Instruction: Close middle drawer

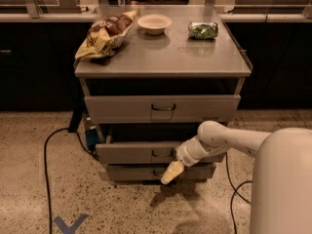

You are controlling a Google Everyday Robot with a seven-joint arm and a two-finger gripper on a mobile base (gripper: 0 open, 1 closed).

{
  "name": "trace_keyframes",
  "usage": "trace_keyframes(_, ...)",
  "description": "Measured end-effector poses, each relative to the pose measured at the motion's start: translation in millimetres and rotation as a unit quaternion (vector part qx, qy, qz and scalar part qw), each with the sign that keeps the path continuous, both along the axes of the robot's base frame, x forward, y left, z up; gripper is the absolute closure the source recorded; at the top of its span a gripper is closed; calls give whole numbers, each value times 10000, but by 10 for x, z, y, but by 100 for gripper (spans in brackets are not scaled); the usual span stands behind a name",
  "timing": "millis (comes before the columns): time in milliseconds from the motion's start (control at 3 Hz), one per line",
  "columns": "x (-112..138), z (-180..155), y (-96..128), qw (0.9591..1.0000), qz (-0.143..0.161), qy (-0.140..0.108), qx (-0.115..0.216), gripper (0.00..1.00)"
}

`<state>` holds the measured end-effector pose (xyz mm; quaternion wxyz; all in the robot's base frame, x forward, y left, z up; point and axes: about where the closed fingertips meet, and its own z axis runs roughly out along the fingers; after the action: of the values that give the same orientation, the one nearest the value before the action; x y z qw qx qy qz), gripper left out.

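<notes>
Camera view. **Inspector:** Where is the middle drawer (136, 153) relative to the gripper (172, 172)?

**Assessor:** The drawer stands partly pulled out of the cabinet, second in the stack. Its front projects ahead of the bottom drawer (129, 172) beneath it. The gripper hangs low in front of the stack, just right of the drawer's wire handle (161, 153) and slightly below the drawer's lower edge. So the flat front lies up and beyond the tip.

**Inspector:** Axis and direction of travel?

**Assessor:** The long axis runs left to right across the view. Closing means a push straight away from the camera, into the cabinet. In my judgement the gripper must rise a little first, or it will meet the bottom drawer instead.

**Inspector:** State of the jaws?

**Assessor:** I cannot tell whether they are clenched or released. They grasp nothing that I can see.

**Inspector:** Counts?

**Assessor:** Three drawers (the top drawer (117, 108) also sits slightly proud), one arm and one gripper. The worktop (175, 57) carries one crisp bag (105, 33), one bowl (154, 22) and one green can (203, 30).
</notes>
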<state>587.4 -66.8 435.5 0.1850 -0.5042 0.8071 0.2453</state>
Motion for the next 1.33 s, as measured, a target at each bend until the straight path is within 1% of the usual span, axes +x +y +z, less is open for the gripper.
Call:
trace_keyframes(333, -2, -2, 1, 10000, 1, 3, 1, 0)
trace_keyframes(667, -41, -36, 24, 10000, 25, 57, 13, 0)
trace_keyframes(1000, -64, -152, 77, 9998, 64, 181, 50, 0)
trace_keyframes(1333, 88, -258, -28, 9997, -103, 204, 51, 0)
